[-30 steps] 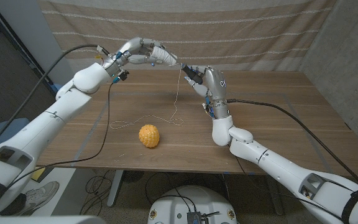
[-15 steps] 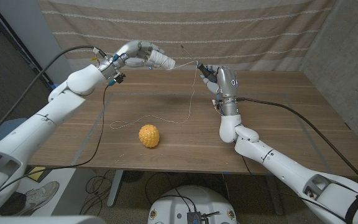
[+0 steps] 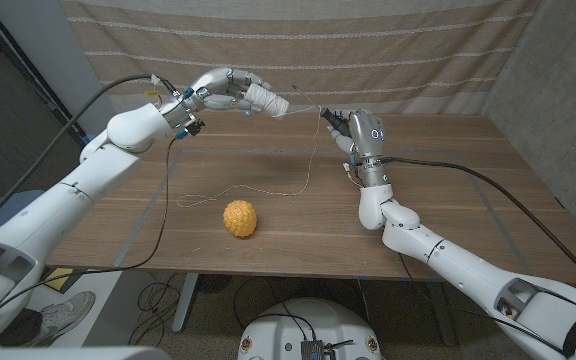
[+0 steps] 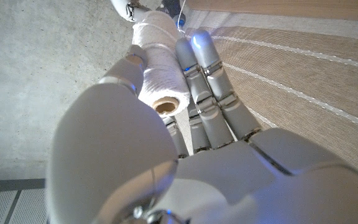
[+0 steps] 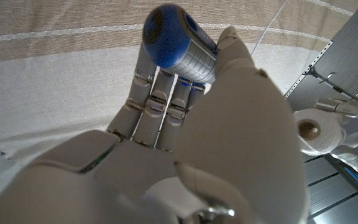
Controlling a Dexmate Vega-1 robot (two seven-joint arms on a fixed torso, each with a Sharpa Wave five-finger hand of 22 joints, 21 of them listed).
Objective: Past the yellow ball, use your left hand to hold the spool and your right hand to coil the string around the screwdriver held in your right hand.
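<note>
Bench [image 3: 448, 180]: wooden, brown, with a striped curtain [image 3: 368, 50] hanging behind it.

Ball [image 3: 239, 217]: yellow, bumpy, lying on the bench near its front edge, at about 6 o'clock from the spool and well below both hands.

Spool [image 3: 267, 100]: white, wound with string, raised off the bench at the far left, its free end pointing toward 3 o'clock. In the left wrist view the spool [image 4: 162, 74] lies between thumb and fingers, its hollow core end facing the camera.

Left hand [image 3: 226, 90]: clamped around the spool, fingers [image 4: 202, 68] along one side, thumb on the other.

String [image 3: 308, 175]: thin, pale. It runs from the spool toward 3 o'clock to the right hand, then drops to the bench and trails toward 9 o'clock, ending at about 10 o'clock from the ball.

Screwdriver [image 5: 180, 42]: blue-capped handle with grey ribbed grip, seen in the right wrist view; its shaft cannot be made out there.

Right hand [image 3: 356, 130]: raised above the bench at 3 o'clock from the spool, fingers wrapped around the screwdriver handle. The two hands are apart, joined by the string.
</note>
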